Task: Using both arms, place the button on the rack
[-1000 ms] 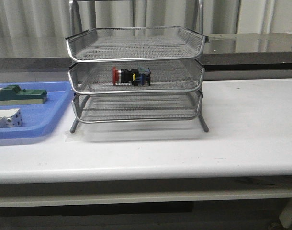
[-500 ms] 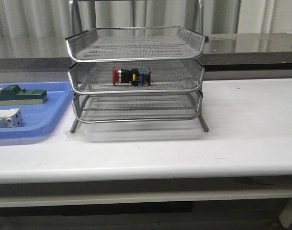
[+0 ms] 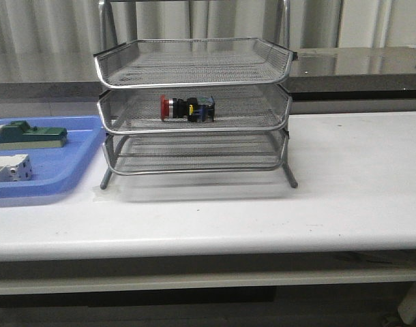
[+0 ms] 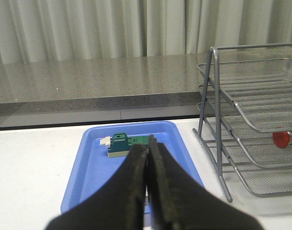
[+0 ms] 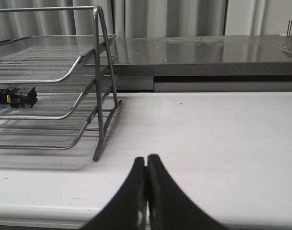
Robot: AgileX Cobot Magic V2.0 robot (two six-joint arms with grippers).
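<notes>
The button (image 3: 187, 108), red head to the left and black body with blue and yellow bits, lies on its side in the middle tier of the silver wire-mesh rack (image 3: 194, 109). It also shows in the right wrist view (image 5: 14, 96), and its red head shows in the left wrist view (image 4: 283, 139). No arm shows in the front view. My left gripper (image 4: 148, 148) is shut and empty, in front of the blue tray. My right gripper (image 5: 146, 160) is shut and empty, over the white table, right of the rack (image 5: 55, 91).
A flat blue tray (image 3: 65, 170) at the left holds a green block (image 3: 29, 135) and a white block (image 3: 9, 167). The white table (image 3: 358, 177) runs to the right of the rack. A grey counter and curtains stand behind.
</notes>
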